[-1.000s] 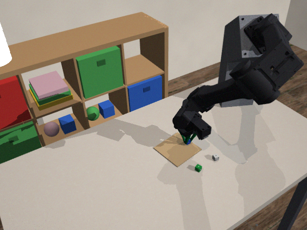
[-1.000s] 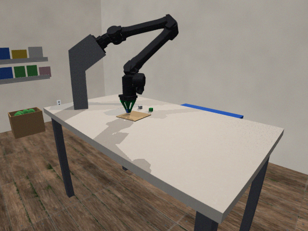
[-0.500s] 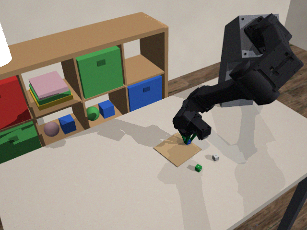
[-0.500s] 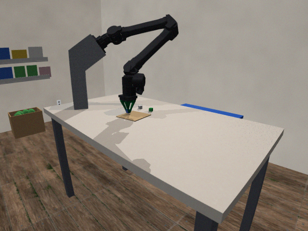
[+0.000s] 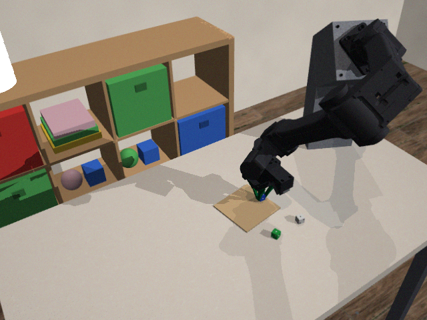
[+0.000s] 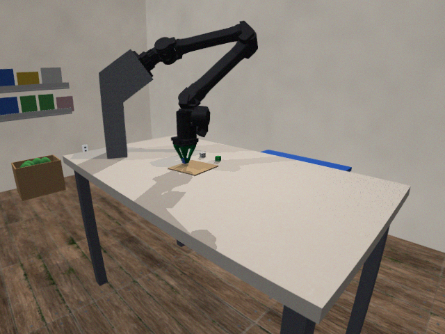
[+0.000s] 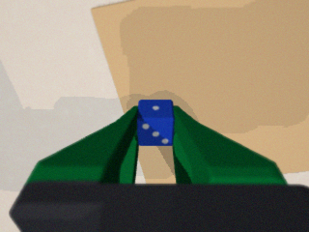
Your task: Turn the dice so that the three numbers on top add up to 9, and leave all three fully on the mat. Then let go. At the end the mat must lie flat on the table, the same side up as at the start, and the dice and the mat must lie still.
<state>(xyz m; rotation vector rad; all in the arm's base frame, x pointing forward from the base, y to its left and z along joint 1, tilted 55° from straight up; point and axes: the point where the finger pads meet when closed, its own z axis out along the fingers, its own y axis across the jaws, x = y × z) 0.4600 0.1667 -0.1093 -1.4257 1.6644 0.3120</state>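
My gripper [image 5: 262,196] with green fingers is shut on a blue die [image 7: 155,122] and holds it low over the far part of the tan mat [image 5: 247,207]. I cannot tell whether the die touches the mat. In the wrist view the die's near face shows three pips and the face above it shows one. A green die [image 5: 275,233] lies on the table just off the mat's near right edge. A white die [image 5: 299,219] lies on the table to the right of the mat. The gripper [image 6: 184,159], mat [image 6: 193,167], white die [image 6: 202,154] and green die [image 6: 217,158] also show in the exterior view.
A wooden shelf unit [image 5: 113,113] with coloured bins, blocks and balls stands along the table's far left. The grey arm pedestal [image 5: 327,83] stands at the far right. A blue strip [image 6: 305,159] lies at the table's far edge in the exterior view.
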